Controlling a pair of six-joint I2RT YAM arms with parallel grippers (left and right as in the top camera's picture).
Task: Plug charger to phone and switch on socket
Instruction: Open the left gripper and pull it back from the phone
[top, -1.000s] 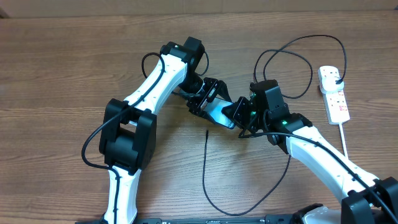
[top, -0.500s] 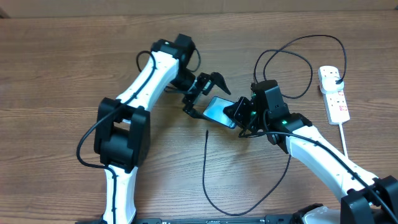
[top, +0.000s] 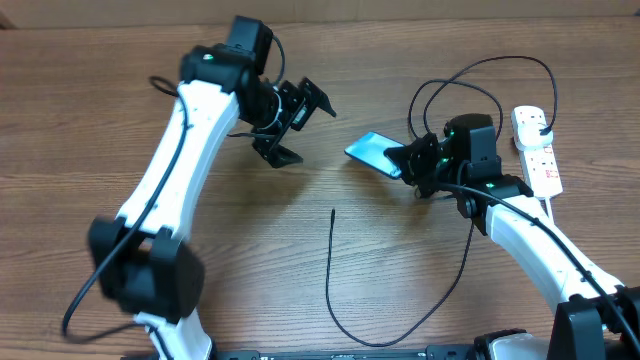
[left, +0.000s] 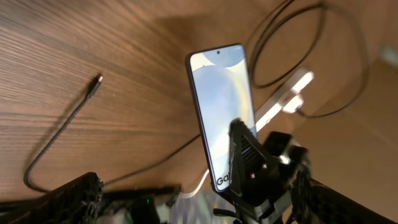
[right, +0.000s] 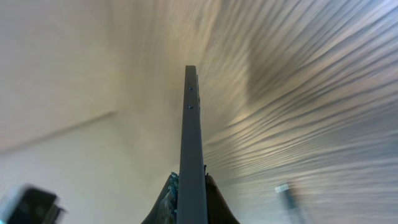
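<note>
My right gripper (top: 408, 158) is shut on the phone (top: 374, 152) and holds it lifted above the table, its blue screen up. The left wrist view shows the phone's screen (left: 219, 93) with the right fingers clamped on its lower end. The right wrist view shows the phone edge-on (right: 191, 143) between my fingers (right: 191, 196). My left gripper (top: 298, 122) is open and empty, up and to the left of the phone. The charger cable (top: 330, 275) lies loose on the table, its small plug tip (top: 332, 212) below the phone. The white socket (top: 536, 150) lies at the right.
The charger's black cable loops (top: 470, 95) behind the right arm toward the socket, where its plug (top: 541, 127) sits in an outlet. The socket's white cord (top: 553, 222) runs down the right side. The wooden table's back edge (top: 400, 22) is near the top.
My left gripper let go of the phone and drew back up and left, open. My right gripper lifted the phone and carried it to the right.
</note>
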